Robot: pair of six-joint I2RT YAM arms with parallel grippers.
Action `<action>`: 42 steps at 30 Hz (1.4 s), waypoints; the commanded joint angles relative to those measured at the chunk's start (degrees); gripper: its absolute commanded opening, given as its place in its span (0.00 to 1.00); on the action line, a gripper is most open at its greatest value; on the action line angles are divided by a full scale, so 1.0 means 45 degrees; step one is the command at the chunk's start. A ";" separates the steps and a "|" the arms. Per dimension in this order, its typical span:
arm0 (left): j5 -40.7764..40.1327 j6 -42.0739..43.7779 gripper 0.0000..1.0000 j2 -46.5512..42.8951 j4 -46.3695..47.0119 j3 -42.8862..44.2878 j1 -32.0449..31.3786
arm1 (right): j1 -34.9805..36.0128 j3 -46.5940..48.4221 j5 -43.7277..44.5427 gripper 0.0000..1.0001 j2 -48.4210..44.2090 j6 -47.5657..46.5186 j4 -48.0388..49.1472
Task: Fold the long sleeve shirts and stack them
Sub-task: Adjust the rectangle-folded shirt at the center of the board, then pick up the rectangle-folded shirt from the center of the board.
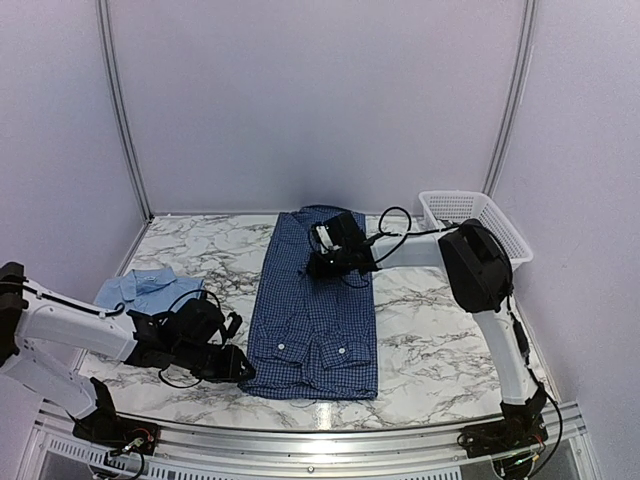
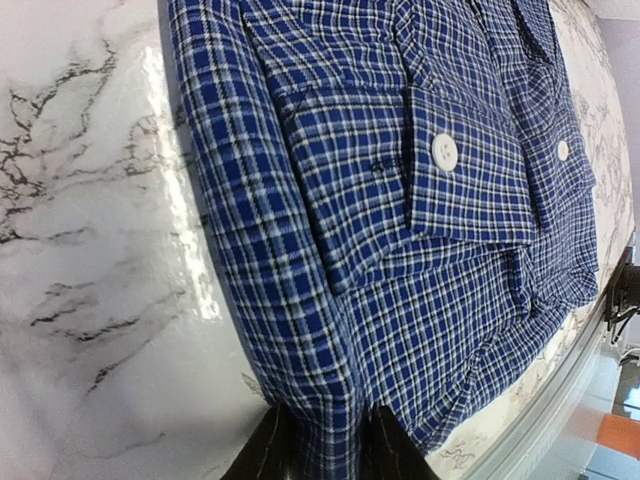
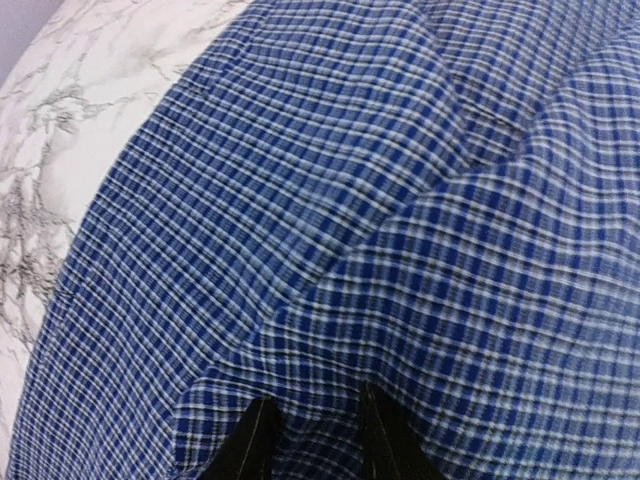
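Note:
The navy checked shirt (image 1: 315, 310) lies lengthwise in the middle of the marble table, sleeves folded in with both cuffs near the front hem. My left gripper (image 1: 240, 366) is part open at its near left corner; in the left wrist view the fabric (image 2: 400, 200) runs between my fingertips (image 2: 268, 450). My right gripper (image 1: 312, 265) is part open, its fingertips resting on the same shirt (image 3: 330, 200) near its far end. The light blue shirt (image 1: 145, 290) lies folded at the left. The dark red and black-and-white shirts are out of view.
A white lattice basket (image 1: 475, 225) stands at the back right. The table's front rail (image 1: 320, 430) runs just below the shirt's hem. Grey booth walls enclose the table on three sides.

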 commanded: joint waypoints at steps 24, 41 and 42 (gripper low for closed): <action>0.0581 0.1120 0.40 -0.0062 -0.0889 0.1725 0.2075 | 0.0238 -1.2658 0.1528 0.88 -1.3280 0.2874 0.0296; 0.2558 0.0849 0.40 0.1902 -0.0065 0.1411 0.2176 | 0.0871 -1.7534 -0.2675 0.73 -1.5606 0.6623 0.1876; 0.2594 0.0748 0.40 0.2012 0.0058 0.1331 0.2186 | 0.0891 -1.7722 -0.2816 0.73 -1.5619 0.6800 0.2137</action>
